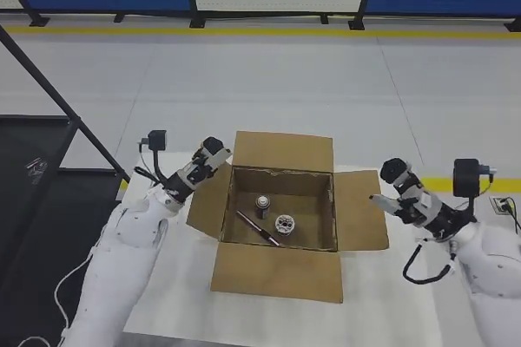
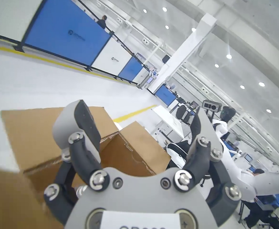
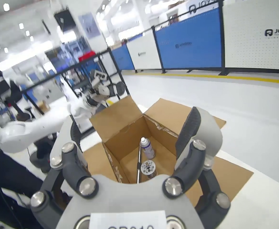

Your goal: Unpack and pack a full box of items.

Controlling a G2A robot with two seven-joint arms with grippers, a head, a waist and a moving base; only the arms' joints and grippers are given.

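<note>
Box [image 1: 278,271] open on tabletop [image 1: 399,299]; can [image 1: 262,206], rod [image 1: 258,228], round part [image 1: 284,225] inside. Left gripper [image 1: 215,154] at box's ten o'clock, right gripper [image 1: 384,186] at three, both spread.

You've got a white table [image 1: 395,291] w/ one open cardboard box [image 1: 278,273] on it, approx. mid-table, toward the far edge.
</note>
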